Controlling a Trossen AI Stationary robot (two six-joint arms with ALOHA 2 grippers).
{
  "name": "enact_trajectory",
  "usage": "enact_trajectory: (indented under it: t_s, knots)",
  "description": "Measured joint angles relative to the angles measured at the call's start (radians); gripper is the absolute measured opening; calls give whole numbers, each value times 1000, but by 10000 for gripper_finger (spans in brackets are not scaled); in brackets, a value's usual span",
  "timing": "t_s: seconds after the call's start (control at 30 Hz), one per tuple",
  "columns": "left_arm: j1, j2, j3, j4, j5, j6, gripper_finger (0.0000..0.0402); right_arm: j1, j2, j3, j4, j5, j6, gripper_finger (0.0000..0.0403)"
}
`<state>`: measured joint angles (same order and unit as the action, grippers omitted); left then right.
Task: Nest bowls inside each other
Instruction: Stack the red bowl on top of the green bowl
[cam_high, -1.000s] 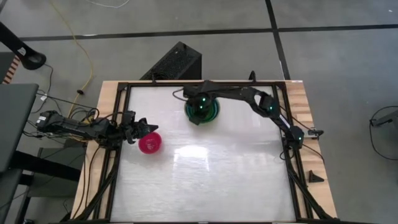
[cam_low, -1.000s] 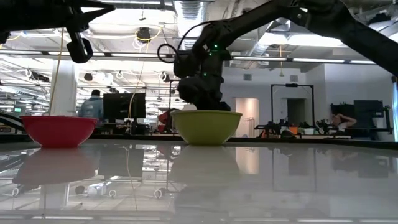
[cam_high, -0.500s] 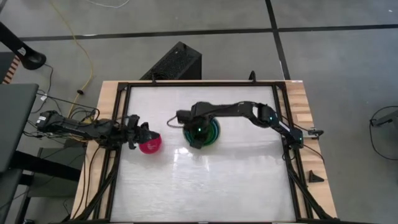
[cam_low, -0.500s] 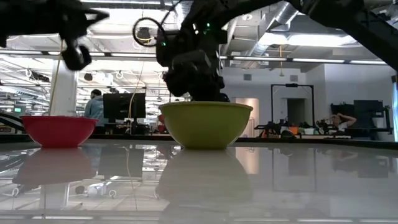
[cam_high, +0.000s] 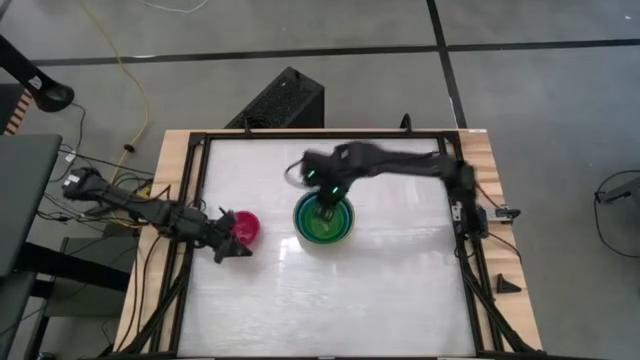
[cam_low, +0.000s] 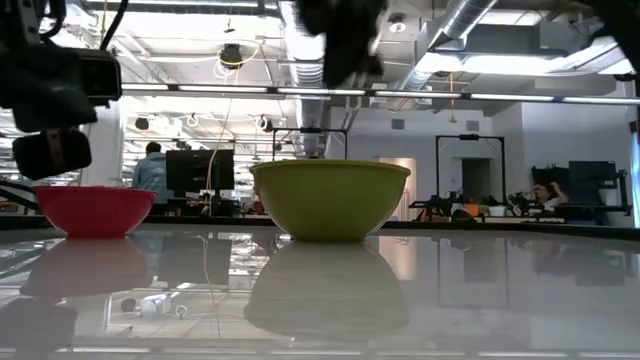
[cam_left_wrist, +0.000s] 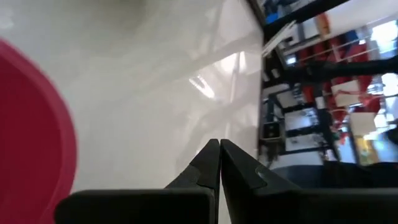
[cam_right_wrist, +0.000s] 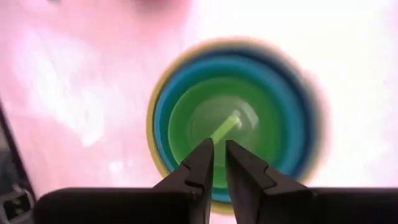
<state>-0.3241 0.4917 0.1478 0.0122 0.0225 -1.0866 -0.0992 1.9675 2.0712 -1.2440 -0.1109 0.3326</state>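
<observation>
Several bowls sit nested in one stack (cam_high: 323, 220) mid-table: olive-green outermost (cam_low: 330, 198), then light blue (cam_right_wrist: 292, 106), teal and bright green (cam_right_wrist: 205, 118) in the middle. My right gripper (cam_right_wrist: 219, 149) hangs above the stack, pointing down, its fingertips slightly open and holding nothing. The magenta-pink bowl (cam_high: 244, 225) stands alone on its base at the left. My left gripper (cam_high: 233, 250) is shut and sits low beside that bowl's near side; in the left wrist view its tips (cam_left_wrist: 219, 147) are off the pink rim (cam_left_wrist: 37, 124).
The white table (cam_high: 400, 280) has bare room on the near and right sides. A black frame (cam_high: 300, 133) runs around its edges. A dark box (cam_high: 285, 100) stands on the floor behind the far edge.
My right gripper has slid the nested stack toward the table's near edge, then risen straight up out of it; the stack stays upright where it was left. My left gripper has swung from the pink bowl's far side to its near side, sinking lower and tipping toward level.
</observation>
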Motion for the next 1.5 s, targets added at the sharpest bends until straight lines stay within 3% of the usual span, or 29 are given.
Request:
enact_trajectory:
  t_s: [0.2, 0.47, 0.63, 0.87, 1.1, 1.2, 1.3, 1.43, 1.5]
  knots:
    - [-55, 73, 4, 7, -166, 59, 34, -27, -250, 2, -4, 65, 53, 83]
    - [-53, 174, 117, -87, -272, 211, 155, 4, -527, 2, -22, 182, 163, 83]
    - [-54, 268, 220, -322, -277, 212, 214, 64, -626, 2, -87, 306, 242, 83]
    - [-27, 461, 307, -490, -335, 222, 226, 153, -673, 2, -151, 407, 315, 84]
    - [31, 708, 323, -457, -181, 177, 205, 207, -659, 2, -152, 409, 317, 84]
    - [34, 771, 359, -458, -196, 202, 143, 219, -652, 2, -166, 409, 319, 84]
    - [44, 779, 431, -451, -234, 300, 38, 231, -653, 2, -192, 426, 323, 84]
    - [83, 757, 533, -402, -244, 388, 8, 253, -658, 2, -236, 456, 354, 84]
    - [112, 736, 574, -298, -228, 444, 5, 271, -660, 2, -259, 483, 373, 84]
